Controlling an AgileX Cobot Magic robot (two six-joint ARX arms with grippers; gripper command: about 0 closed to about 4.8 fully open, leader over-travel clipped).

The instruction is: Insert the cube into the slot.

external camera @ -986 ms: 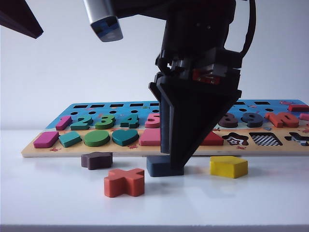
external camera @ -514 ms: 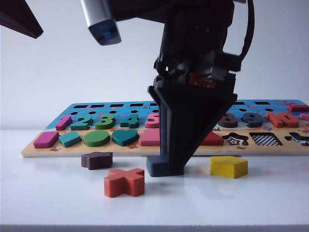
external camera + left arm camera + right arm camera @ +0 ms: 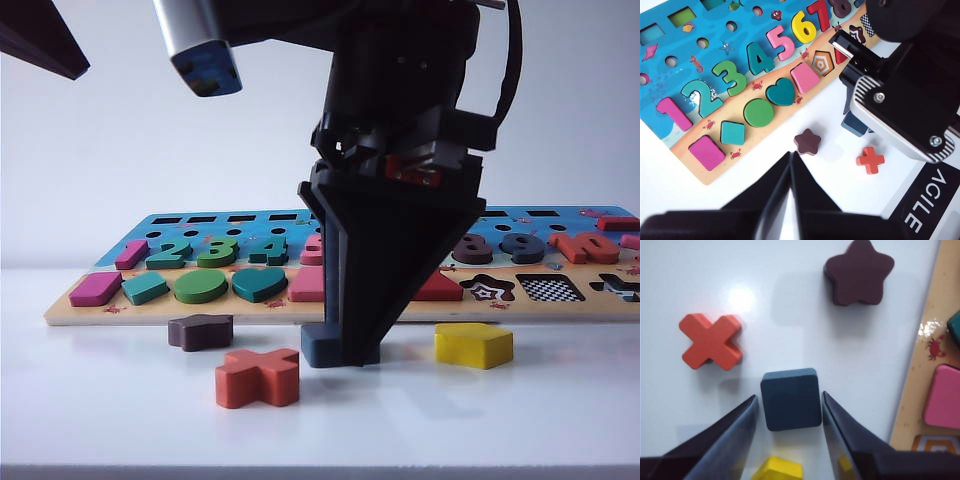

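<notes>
1. The cube (image 3: 790, 399) lies flat on the white bench (image 3: 520, 420), just in front of the puzzle board (image 3: 90, 315).
2. Right end effector (image 3: 789, 412): jaws straddle the cube, one finger on each side, a thin gap visible on at least one side; no firm grip shown.
3. Beside the cube: orange cross (image 3: 711, 341), star block (image 3: 858, 271), yellow pentagon block (image 3: 473, 345).
4. The slot (image 3: 553, 288), checkerboard-patterned, lies on the board well to the right of the cube in the exterior view.
5. Left end effector (image 3: 791, 165): jaws pressed together, empty, above the bench near the star block.

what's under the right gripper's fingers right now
The cube lies flat on the white table, between the right gripper fingers. Whether they touch its sides cannot be told. The table beneath it is hidden.
</notes>
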